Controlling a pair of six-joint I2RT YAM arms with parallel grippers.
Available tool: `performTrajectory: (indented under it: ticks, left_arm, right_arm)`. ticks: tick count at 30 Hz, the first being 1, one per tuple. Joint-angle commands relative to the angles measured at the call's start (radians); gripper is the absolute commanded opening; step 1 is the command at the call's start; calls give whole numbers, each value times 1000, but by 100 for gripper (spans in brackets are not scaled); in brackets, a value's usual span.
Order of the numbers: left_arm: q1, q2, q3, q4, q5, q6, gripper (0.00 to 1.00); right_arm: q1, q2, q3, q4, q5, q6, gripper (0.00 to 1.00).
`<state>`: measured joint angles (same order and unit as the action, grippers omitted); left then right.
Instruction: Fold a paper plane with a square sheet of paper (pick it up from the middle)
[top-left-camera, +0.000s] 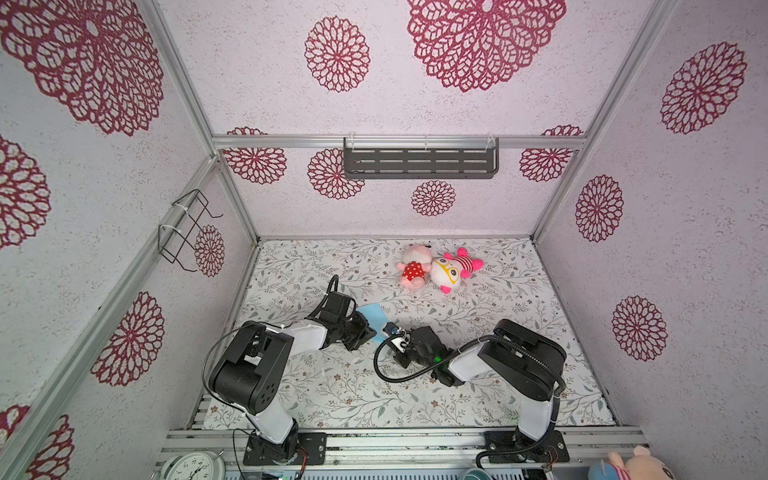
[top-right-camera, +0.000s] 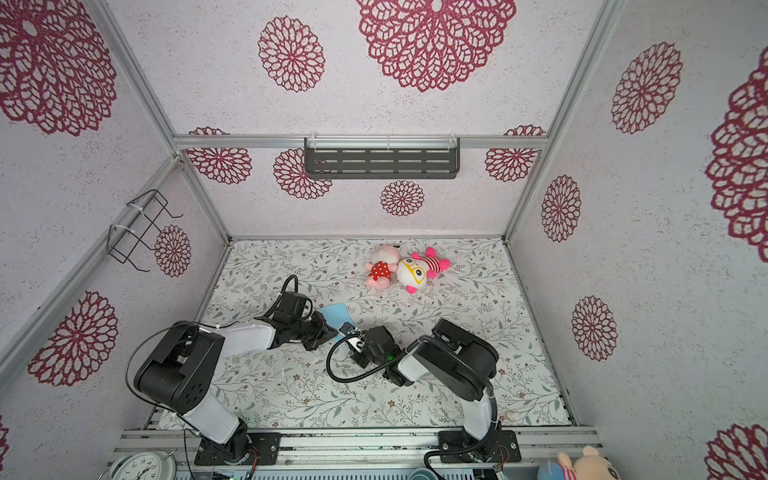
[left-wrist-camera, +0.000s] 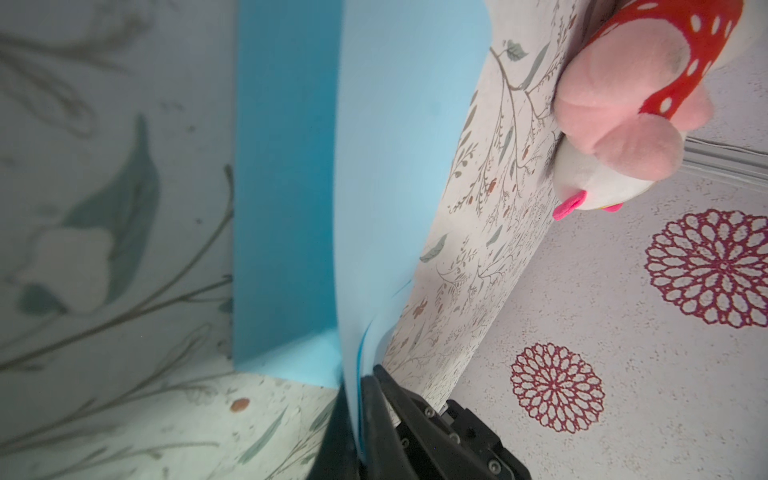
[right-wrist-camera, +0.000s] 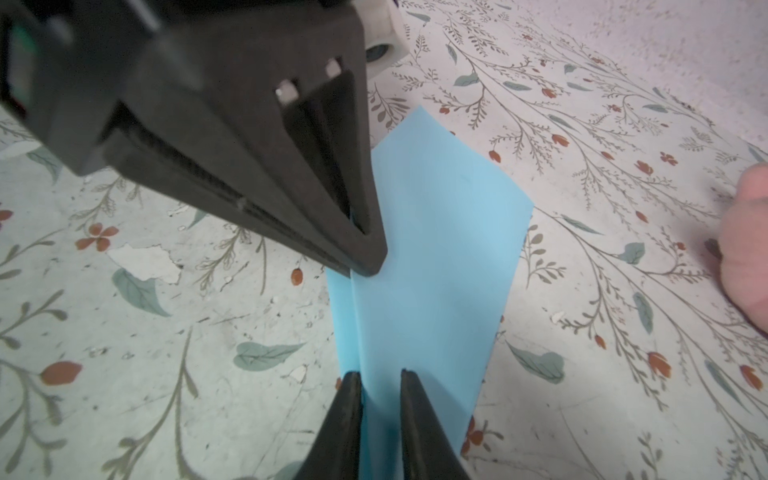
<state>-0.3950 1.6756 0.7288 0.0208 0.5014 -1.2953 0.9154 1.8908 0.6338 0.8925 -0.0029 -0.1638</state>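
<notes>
- The floral-patterned counter (top-left-camera: 484, 391) fills the floor of the booth, which is walled with a red rosette print.
- The left arm (top-left-camera: 266, 353) and right arm (top-left-camera: 519, 357) reach in from the front rail and meet left of the middle. In both top views their wrists cover much of what lies between them.
- A black slotted shelf (top-left-camera: 419, 162) hangs on the back wall and a wire rack (top-left-camera: 187, 228) on the left wall, both well clear of the work.
- Two plush toys lie touching near the back of the counter, well apart from the arms: a polka-dot doll (top-left-camera: 413, 270) and a striped doll with yellow glasses (top-left-camera: 451, 270).
- The light-blue paper (right-wrist-camera: 436, 249) lies partly folded on the counter between the two wrists, with one flap raised along a crease.
- The left pincer (right-wrist-camera: 370, 257) is clamped on that raised crease.
- The right pincer (right-wrist-camera: 376, 374) straddles the same crease nearer its own arm, its jaws slightly apart.
</notes>
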Motion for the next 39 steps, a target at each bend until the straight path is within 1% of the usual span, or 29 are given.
performTrajectory:
  ticks: [1,5,11,13,16,19,22,26,30,33,39]
  left_arm:
    - [-4,-25,9,-16,-14,-10,6]
    - [-5,-28,12,-20,-15,-11,6]
    - [0,-40,12,-26,-17,-11,8]
    - [7,-50,11,-34,-21,-8,12]
    - [26,-82,8,-62,-38,6,21]
    - [62,-138,1,-116,-65,36,24]
    - [89,-218,-13,-187,-126,67,30]
    - [107,-312,-58,-190,-181,82,34]
    - [95,-337,-122,-98,-170,63,34]
    - [72,-326,-158,-27,-166,45,32]
    - [15,-236,-167,72,-151,28,25]
  right_arm:
    - [-7,5,-3,18,3,15,22]
    - [-9,6,-6,17,3,18,20]
    - [-13,6,-11,17,-14,21,13]
    - [-18,4,-13,21,-27,30,9]
    - [-28,2,-15,29,-68,52,5]
    - [-41,-4,-20,48,-117,87,2]
    - [-56,-10,-27,71,-161,127,0]
    - [-84,-11,-25,94,-246,193,0]
    - [-113,-12,-31,140,-316,280,0]
    - [-126,-6,-31,171,-362,340,0]
    - [-136,10,-31,207,-403,415,0]
